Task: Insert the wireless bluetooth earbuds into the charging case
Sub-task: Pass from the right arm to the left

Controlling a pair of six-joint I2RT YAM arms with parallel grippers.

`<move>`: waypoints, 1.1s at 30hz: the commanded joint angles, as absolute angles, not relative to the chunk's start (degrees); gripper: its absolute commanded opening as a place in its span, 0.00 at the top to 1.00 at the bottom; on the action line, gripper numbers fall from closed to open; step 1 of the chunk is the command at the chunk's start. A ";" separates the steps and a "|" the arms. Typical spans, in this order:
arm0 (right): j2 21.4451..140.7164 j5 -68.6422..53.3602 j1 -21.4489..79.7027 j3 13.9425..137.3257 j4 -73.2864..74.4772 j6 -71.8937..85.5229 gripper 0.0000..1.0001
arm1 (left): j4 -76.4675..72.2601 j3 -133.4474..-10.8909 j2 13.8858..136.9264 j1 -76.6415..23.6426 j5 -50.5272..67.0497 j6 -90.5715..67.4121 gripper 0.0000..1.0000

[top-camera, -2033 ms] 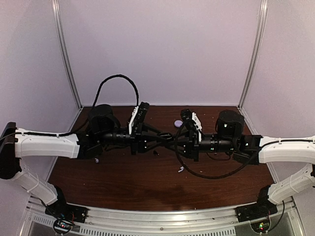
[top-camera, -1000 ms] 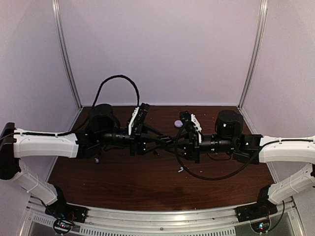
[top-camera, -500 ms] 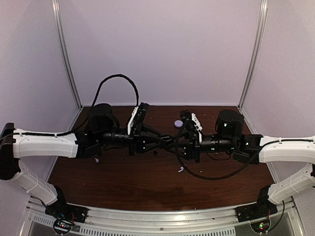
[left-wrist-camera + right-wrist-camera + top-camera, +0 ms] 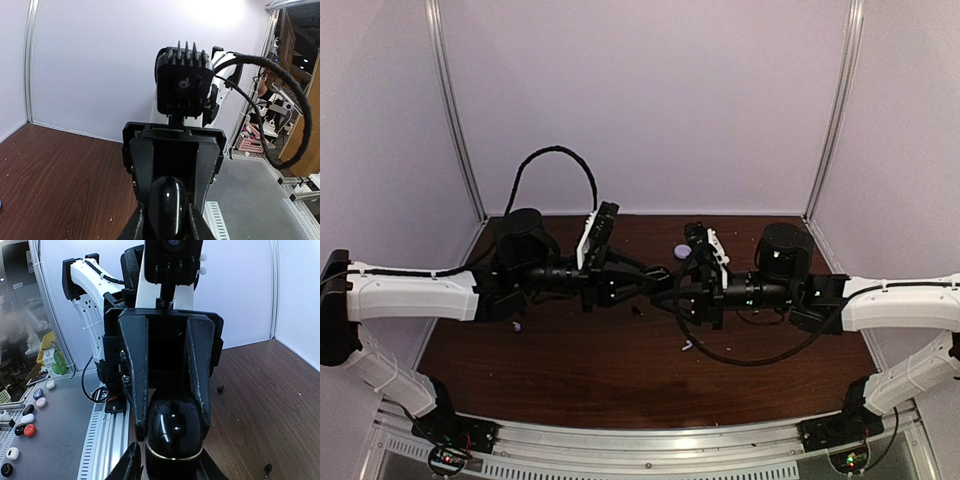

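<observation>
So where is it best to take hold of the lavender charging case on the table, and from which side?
Probably from above, pinching opposite edges of the charging case. It looks like a low round pebble lying flat on the table, so no side seems better than another.

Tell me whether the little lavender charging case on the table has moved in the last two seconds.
No. The charging case lies at the same spot, just as near the back edge of the table.

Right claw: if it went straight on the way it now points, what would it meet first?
The glossy black oval object at the tips of the right claw, which the left claw seems to pinch from opposite; the left claw's body follows.
</observation>
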State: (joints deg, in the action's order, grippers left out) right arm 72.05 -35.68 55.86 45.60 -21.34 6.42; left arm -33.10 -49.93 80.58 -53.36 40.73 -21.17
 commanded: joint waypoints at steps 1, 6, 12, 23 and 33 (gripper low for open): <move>72.42 -36.58 55.85 46.85 -23.51 7.00 0.66 | -36.74 -49.53 80.90 -53.17 40.87 -21.64 0.89; 72.16 -36.47 55.82 46.76 -23.53 7.03 0.62 | -35.92 -49.51 80.86 -53.12 40.69 -20.98 0.90; 71.91 -36.74 55.51 46.85 -23.51 7.18 0.63 | -34.98 -49.51 80.92 -53.17 40.54 -20.13 0.90; 71.82 -37.81 54.85 46.32 -24.46 7.99 0.75 | -33.94 -49.46 81.34 -53.20 39.87 -18.66 0.90; 71.07 -37.27 54.45 45.70 -22.43 6.18 0.89 | -30.65 -50.39 80.25 -52.68 36.84 -19.65 0.54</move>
State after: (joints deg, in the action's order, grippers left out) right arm 72.12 -37.08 54.81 45.58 -21.87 7.64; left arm -31.20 -49.93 80.82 -53.23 38.92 -18.96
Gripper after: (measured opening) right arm 0.242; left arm 0.446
